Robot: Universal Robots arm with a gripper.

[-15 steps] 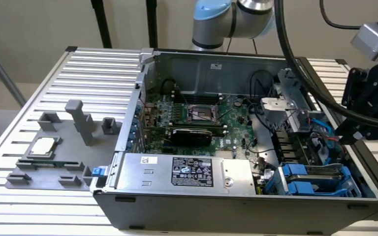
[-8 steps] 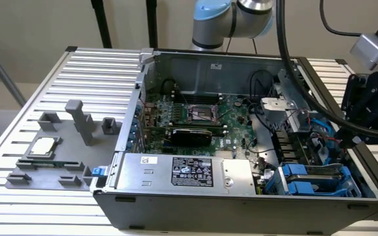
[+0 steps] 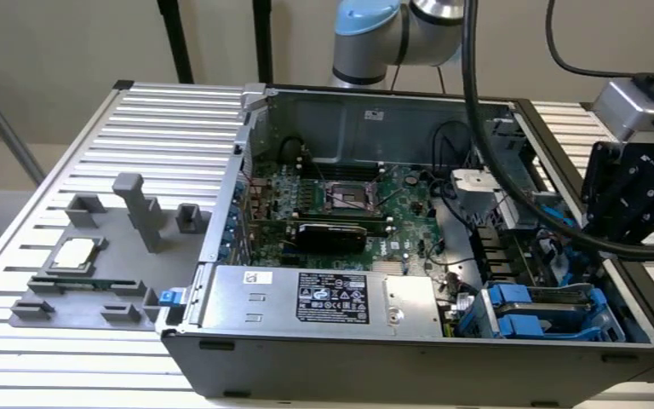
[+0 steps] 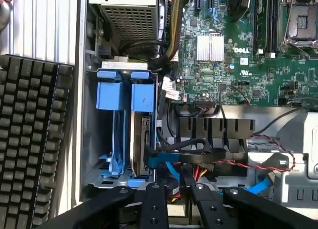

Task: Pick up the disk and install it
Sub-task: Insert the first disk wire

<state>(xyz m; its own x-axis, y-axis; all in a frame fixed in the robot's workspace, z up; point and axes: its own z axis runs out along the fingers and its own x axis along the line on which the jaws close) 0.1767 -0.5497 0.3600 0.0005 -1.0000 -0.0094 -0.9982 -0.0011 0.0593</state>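
The disk [image 4: 143, 145] stands on edge in one slot of the blue drive cage [image 4: 113, 154], under a blue tab, in the corner of the open computer case. In the exterior view the disk [image 3: 559, 293] shows as a grey strip between blue rails at the case's near corner on that view's right. My gripper [image 4: 175, 205] hovers above the case next to the cage, apart from the disk. Its black fingers [image 4: 153, 204] stand a small gap apart with nothing between them. In the exterior view my gripper [image 3: 632, 213] hangs over the case's right wall.
The motherboard [image 4: 233, 50] and power supply [image 3: 321, 298] fill the case, with loose red, black and blue cables [image 4: 258, 164] near the gripper. A black keyboard [image 4: 30, 139] lies outside the case wall. A grey fixture [image 3: 88, 273] holding a square chip [image 3: 75, 253] sits on the slatted table.
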